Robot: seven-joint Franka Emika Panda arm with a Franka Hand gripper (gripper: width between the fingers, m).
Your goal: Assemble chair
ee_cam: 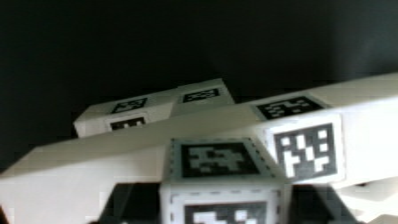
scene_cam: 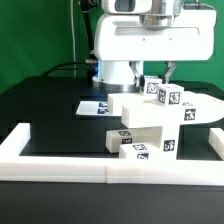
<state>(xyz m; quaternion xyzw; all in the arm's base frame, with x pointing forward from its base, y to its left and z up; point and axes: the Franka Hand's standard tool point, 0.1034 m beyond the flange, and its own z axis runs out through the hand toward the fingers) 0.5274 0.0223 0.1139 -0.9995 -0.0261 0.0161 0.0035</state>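
Robotics lab: green backdrop [scene_cam: 30, 40] behind the arm [scene_cam: 140, 45], black table [scene_cam: 50, 110] with white border wall [scene_cam: 60, 168], marker board [scene_cam: 95, 105] nearby, tagged blocks [scene_cam: 145, 125].

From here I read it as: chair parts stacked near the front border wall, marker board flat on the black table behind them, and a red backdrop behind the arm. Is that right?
One thing is off: the backdrop behind the arm is green, not red, as the exterior view shows. The rest holds: the chair parts are stacked near the front border wall, and the marker board lies flat on the black table behind them.
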